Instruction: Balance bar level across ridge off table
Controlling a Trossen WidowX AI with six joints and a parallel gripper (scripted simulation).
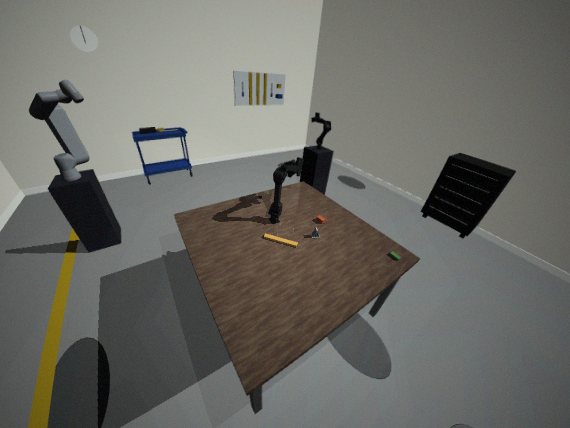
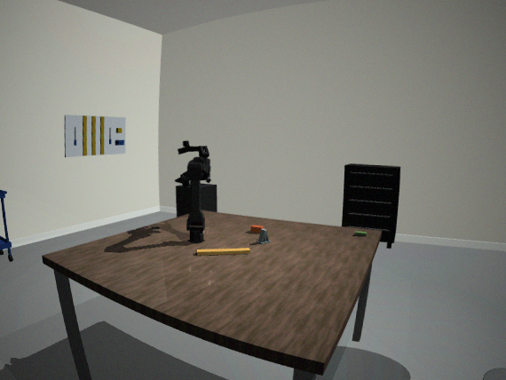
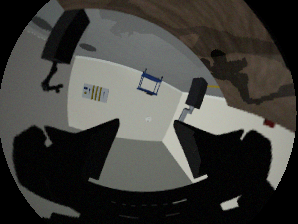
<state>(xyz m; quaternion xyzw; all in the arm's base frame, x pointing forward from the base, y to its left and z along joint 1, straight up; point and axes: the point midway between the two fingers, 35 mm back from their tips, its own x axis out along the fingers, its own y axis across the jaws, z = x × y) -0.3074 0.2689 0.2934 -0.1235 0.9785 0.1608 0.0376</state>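
Blue cart [image 2: 3, 224] left of the table [image 2: 133, 284] cut by the frame edge; ridge [image 1: 315, 232] too small for detail.

The table [image 2: 275, 293] looks like dark streaked wood with a faint sheen; the bar [image 2: 223, 251] is matt yellow; the ridge [image 2: 263, 236] dull grey; the arm [image 2: 195, 200] matt black.

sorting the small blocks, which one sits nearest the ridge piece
The orange block, just beside the grey ridge. The green block lies far off, near the table edge.
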